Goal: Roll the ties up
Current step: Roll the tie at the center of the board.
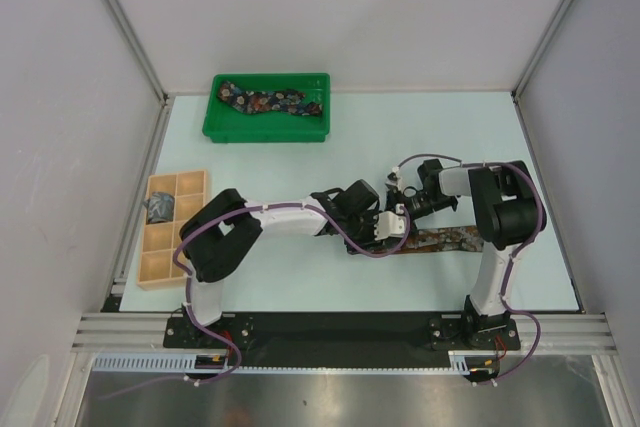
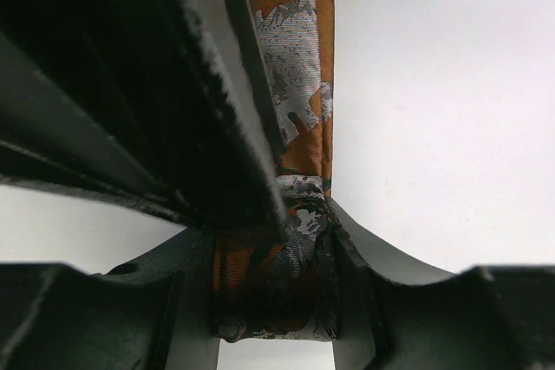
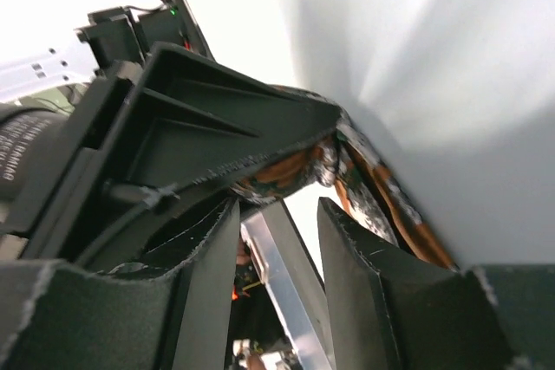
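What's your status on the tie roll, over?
Left gripper shut on rolled end of rust-brown tie. Right gripper open, crowding the roll. Tail flat on the table, not yet rolled.

The left arm (image 1: 285, 217) and right arm (image 1: 505, 207) bend inward, the left pincer (image 2: 273, 301) clamping the rust-brown tie (image 2: 295, 84), the right pincer (image 3: 277, 214) with jaws apart.
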Controlling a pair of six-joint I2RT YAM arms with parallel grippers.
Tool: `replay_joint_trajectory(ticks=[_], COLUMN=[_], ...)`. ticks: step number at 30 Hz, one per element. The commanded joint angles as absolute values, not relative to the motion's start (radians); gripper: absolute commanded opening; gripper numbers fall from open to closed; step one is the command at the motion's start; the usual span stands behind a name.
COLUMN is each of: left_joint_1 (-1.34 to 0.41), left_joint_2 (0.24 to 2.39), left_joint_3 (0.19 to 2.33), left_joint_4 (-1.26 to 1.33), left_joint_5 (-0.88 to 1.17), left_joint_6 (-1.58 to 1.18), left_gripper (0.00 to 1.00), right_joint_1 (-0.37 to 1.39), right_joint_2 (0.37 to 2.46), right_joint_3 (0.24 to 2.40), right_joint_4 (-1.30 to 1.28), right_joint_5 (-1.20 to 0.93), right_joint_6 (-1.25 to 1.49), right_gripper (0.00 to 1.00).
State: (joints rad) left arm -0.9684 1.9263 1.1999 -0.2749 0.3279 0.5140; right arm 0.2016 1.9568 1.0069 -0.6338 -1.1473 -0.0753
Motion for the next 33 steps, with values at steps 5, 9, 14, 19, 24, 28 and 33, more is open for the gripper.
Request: replay_joint_trajectory(ticks=[5,9,14,19,24,28,33], left_joint_1=[-0.965,-0.962,-0.963,-0.962,-0.948,-0.927,-0.89], left_joint_2=[2.002,2.003,2.0,2.0,1.964,1.869,1.78], left_joint_3=[1.167,1.161,1.152,1.151,1.135,1.091,1.019], left_joint_4=[-0.373,-0.362,-0.354,-0.348,-0.321,-0.258,-0.143], left_joint_5=[0.299,0.302,0.308,0.31,0.328,0.356,0.412], left_joint_6=[0.514,0.508,0.512,0.506,0.488,0.443,0.377], left_gripper=[0.17,0.17,0.18,0.18,0.38,0.58,0.7], right_joint_1=[0.247,0.264,0.261,0.25,0.236,0.216,0.181], right_joint_2=[1.914,1.928,1.959,1.971,1.977,1.99,1.987], right_joint_3=[0.974,0.971,0.979,0.98,0.968,0.963,0.953], right_joint_4=[-0.46,-0.437,-0.454,-0.477,-0.485,-0.489,-0.517], right_joint_5=[-1.174,-1.158,-1.117,-1.092,-1.042,-0.983,-0.896], right_joint_6=[0.06,0.068,0.042,0.021,0.014,0.003,-0.024], right_gripper=[0.45,0.39,0.17,0.0,0.0,0.0,0.0])
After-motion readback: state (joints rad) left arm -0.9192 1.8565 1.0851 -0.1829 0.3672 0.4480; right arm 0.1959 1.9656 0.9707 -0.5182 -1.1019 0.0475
